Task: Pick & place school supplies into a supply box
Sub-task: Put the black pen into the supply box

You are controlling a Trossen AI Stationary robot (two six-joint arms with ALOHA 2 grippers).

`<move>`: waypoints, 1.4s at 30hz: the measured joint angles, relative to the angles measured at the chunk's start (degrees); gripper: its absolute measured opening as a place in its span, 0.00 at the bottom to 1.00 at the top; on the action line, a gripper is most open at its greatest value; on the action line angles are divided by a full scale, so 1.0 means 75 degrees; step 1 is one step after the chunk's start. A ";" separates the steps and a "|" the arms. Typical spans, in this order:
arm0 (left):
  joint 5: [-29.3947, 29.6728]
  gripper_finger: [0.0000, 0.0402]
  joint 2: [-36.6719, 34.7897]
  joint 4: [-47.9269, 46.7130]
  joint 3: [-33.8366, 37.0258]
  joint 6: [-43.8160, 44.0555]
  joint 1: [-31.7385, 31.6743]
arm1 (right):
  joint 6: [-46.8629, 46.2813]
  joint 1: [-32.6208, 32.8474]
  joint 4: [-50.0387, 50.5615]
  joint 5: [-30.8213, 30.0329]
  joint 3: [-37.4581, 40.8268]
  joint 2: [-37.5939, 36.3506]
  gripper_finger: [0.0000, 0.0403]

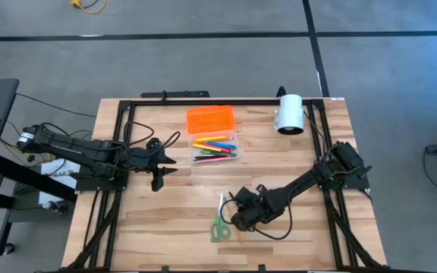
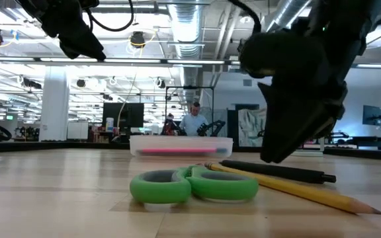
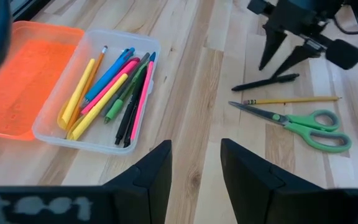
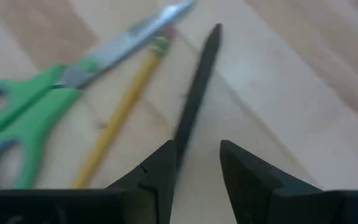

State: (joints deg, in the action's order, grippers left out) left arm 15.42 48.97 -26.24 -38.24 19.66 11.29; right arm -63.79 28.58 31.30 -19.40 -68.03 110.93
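The clear supply box lies toward the table's far side, its orange lid flat open behind it, with several coloured pens and pencils inside. Green-handled scissors, a yellow pencil and a black pen lie flat on the wood near the front. My right gripper is open and points down just over the black pen; the pen runs under the left finger, and no touch shows. My left gripper is open and hovers left of the box.
A white cylinder lies near the far right corner. Black frame rails run along the far edge and both sides of the table. Bare wood lies between the box and the scissors. People stand in the room far beyond the table.
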 joint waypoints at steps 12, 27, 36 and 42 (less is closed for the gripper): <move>0.0030 0.31 0.0000 0.0000 0.0000 0.0013 0.0005 | 0.0166 0.0045 -0.0240 0.0012 -0.0004 0.0000 0.29; 0.0032 0.31 -0.0003 -0.0021 0.0000 0.0050 0.0008 | 0.0049 0.0119 -0.0241 0.0519 0.0079 0.0309 0.25; 0.0032 0.31 -0.0003 -0.0020 0.0000 0.0050 0.0005 | 0.0110 -0.0122 0.0153 0.0811 0.0070 0.0318 0.03; 0.0047 0.31 -0.0002 -0.0020 0.0000 0.0047 0.0008 | 0.0121 -0.0293 0.0247 0.1010 0.0070 0.0318 0.09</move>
State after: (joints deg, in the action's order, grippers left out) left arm 15.77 48.95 -26.39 -38.24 20.02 11.35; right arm -62.88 26.38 33.15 -11.83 -67.51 113.32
